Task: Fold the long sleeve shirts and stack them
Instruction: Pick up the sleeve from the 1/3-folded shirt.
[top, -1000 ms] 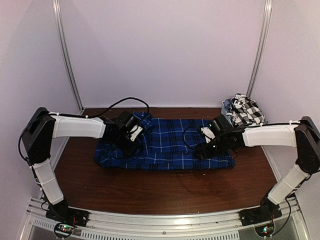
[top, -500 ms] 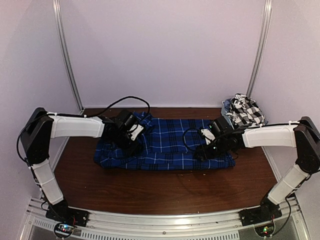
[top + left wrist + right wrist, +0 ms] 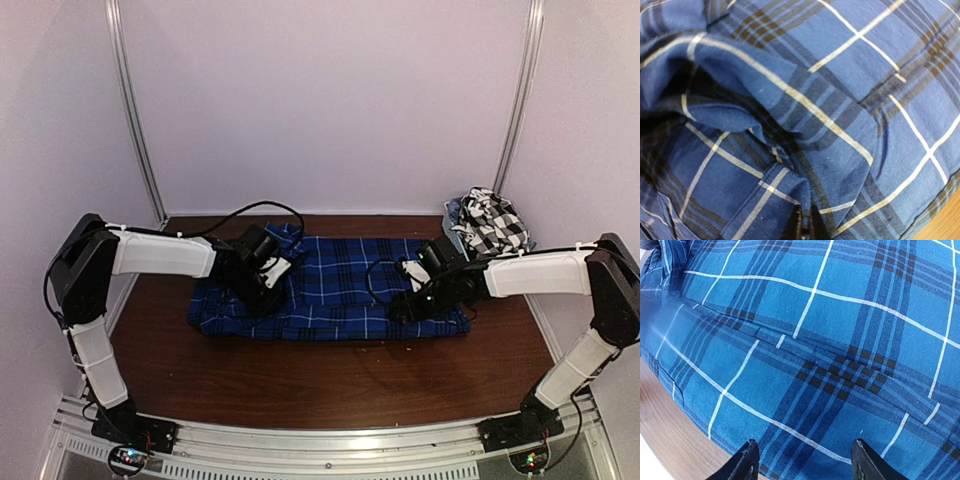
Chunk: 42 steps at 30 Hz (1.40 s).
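A dark brown wooden surface [image 3: 330, 385] stands before pale walls. The blue plaid shirt [image 3: 345, 295] lies across its middle, spread out as a wide band. The black-and-white check shirt [image 3: 492, 222] is heaped at the far right corner, apart from the plaid one. The right hand [image 3: 805, 465] is over the plaid's right end, its fingers [image 3: 747, 462] spread wide. The left hand [image 3: 804, 226] is at the plaid's left end, pressed together on a bunched fold of cloth.

Right fingers [image 3: 747, 461] apart (left fingers [image 3: 796, 231] pinched together)
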Tool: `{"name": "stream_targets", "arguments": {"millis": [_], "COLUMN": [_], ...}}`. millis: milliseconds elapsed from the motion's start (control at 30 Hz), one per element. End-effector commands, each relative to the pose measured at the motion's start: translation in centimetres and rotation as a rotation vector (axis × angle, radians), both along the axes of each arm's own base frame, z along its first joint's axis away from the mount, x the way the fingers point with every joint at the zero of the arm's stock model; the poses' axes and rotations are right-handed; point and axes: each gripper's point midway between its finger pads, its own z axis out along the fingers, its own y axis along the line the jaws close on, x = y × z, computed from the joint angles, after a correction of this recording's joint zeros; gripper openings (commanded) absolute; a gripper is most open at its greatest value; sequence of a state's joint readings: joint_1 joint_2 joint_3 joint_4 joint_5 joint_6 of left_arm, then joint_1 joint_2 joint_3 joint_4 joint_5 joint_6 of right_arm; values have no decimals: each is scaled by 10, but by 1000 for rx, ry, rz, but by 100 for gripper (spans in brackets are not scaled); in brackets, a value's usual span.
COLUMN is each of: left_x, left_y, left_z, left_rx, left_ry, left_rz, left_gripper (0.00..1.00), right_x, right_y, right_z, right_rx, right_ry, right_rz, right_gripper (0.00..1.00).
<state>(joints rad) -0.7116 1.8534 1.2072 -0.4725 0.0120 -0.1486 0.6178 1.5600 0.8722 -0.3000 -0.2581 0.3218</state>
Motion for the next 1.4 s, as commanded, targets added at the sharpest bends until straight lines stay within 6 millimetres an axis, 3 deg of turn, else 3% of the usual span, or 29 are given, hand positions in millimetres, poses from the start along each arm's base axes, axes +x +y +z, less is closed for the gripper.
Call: {"name": "stream_targets", "arguments": {"millis": [0, 167, 400, 600, 700, 800, 967, 1267, 1367], "left_x": [18, 32, 62, 81, 85, 87, 99, 107, 109], "left_y": [-5, 7, 49, 77, 74, 61, 56, 38, 28], "left_z": [31, 79, 169, 233, 260, 273, 295, 363, 365], "left_rx": [-20, -1, -42, -129, -187, -214, -275, -461, -485], "left_ry": [-92, -186, -343, -445, -482, -491, -477, -540, -497], "left_rz": [20, 57, 145, 186, 144, 63, 68, -38, -77], "left_gripper": [0, 0, 0, 0, 0, 0, 0, 0, 0], "right_x": [-1, 1, 3, 2, 2, 3, 2, 3, 3], "right_y": [4, 4, 3, 0, 0, 1, -1, -1, -1], "right_z": [-1, 2, 3, 1, 1, 0, -2, -5, -4], "right_rx": [6, 1, -3, -10, -10, -12, -18, -25, -24], "right_ry": [0, -6, -13, -13, -14, -14, -11, -8, -9], "right_rz": [8, 11, 6, -2, -2, -4, -7, -7, -8], "right_gripper": [64, 64, 65, 65, 65, 65, 65, 65, 65]}}
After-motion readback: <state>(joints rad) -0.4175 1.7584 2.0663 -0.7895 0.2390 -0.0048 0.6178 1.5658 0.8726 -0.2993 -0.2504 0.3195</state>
